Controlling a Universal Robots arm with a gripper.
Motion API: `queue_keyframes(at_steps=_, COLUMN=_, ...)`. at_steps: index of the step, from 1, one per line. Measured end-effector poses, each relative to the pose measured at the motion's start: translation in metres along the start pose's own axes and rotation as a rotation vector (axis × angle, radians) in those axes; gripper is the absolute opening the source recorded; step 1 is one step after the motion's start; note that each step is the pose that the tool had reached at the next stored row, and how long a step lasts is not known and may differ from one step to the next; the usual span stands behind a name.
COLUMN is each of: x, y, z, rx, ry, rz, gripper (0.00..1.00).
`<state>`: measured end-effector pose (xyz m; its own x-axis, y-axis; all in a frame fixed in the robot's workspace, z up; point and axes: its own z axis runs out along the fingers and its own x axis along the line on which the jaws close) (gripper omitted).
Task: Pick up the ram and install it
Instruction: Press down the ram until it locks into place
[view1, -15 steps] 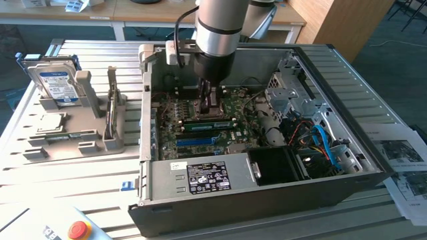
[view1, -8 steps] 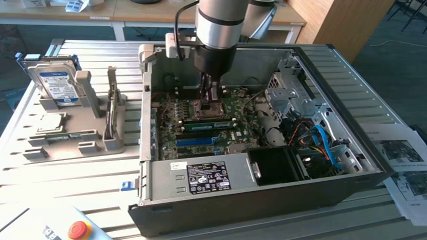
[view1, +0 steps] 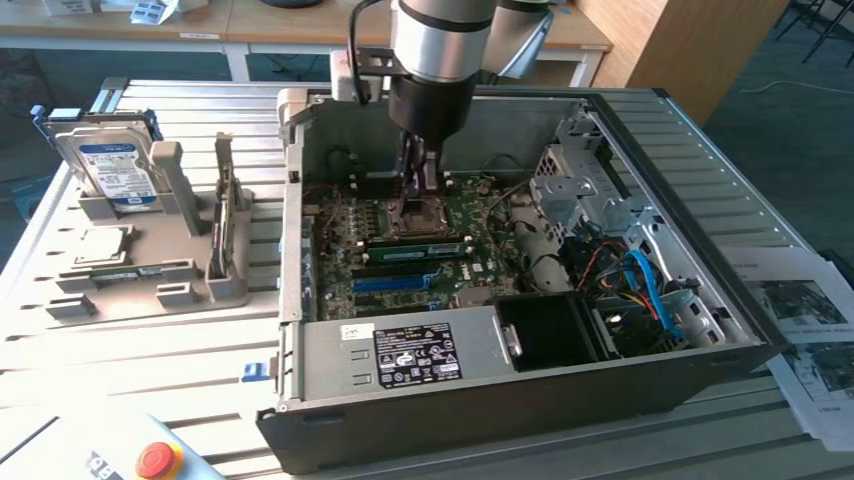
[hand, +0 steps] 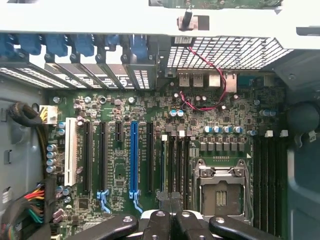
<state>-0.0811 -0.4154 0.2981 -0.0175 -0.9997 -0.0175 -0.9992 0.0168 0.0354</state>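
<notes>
Wrist view: your gripper (hand: 171, 220) is fully closed, nothing visibly between the fingers. Beyond it sits the motherboard (hand: 150, 150), with the blue slot (hand: 133, 155). Exterior view: gripper (view1: 424, 192) is down inside the case (view1: 534, 400); ram (view1: 416, 248) looks seated on the board, probably.

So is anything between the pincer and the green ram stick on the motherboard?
Nothing visible does. The shut pincer hangs over the motherboard by the empty processor socket; the ram sits just on the near side of that socket, with only bare board between.
</notes>
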Motion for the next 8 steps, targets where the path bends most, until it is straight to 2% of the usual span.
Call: queue_keyframes(at_steps=8, x=-0.0003, y=0.0004, z=-0.0105, rx=0.0002, ry=0.0072, rz=0.0, gripper=0.1)
